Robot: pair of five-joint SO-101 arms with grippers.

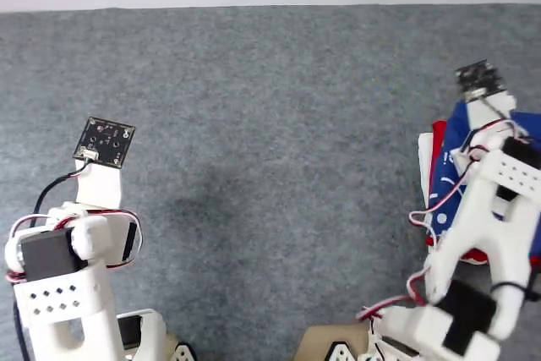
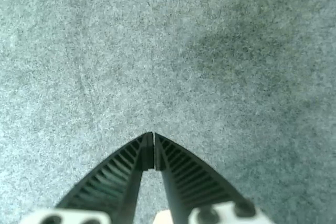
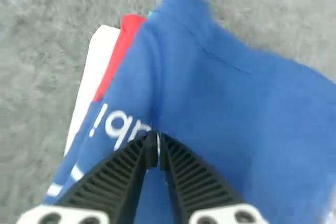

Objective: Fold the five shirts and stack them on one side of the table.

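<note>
The shirts are piled at the right edge of the table (image 1: 279, 124), which is covered in grey felt. A blue shirt (image 1: 456, 124) lies on top, with white lettering across it. Under it a red shirt (image 1: 438, 128) peeks out on the left side, and under that a white shirt (image 1: 424, 158) sticks out a little further left again (so the layers step outward as they go down). How many more lie in the pile I cannot tell.

The right arm (image 1: 482, 226) stands over this stack, reaching from the near edge toward the far side. In its wrist view the right gripper (image 3: 154, 144) has its two black ribbed jaws pressed together at the tips, right at the blue shirt (image 3: 236, 108), close to the lettering. A crease in the blue cloth runs away from the tips, but whether any fabric is nipped between them I cannot tell. The red shirt (image 3: 123, 40) and white shirt (image 3: 97, 61) show beside it, with grey felt beyond.

The left arm (image 1: 68, 268) is at the near left, well apart from the pile. The left gripper (image 2: 154, 142) also has its jaws closed tip to tip (nothing between them), with bare grey felt beneath.
</note>
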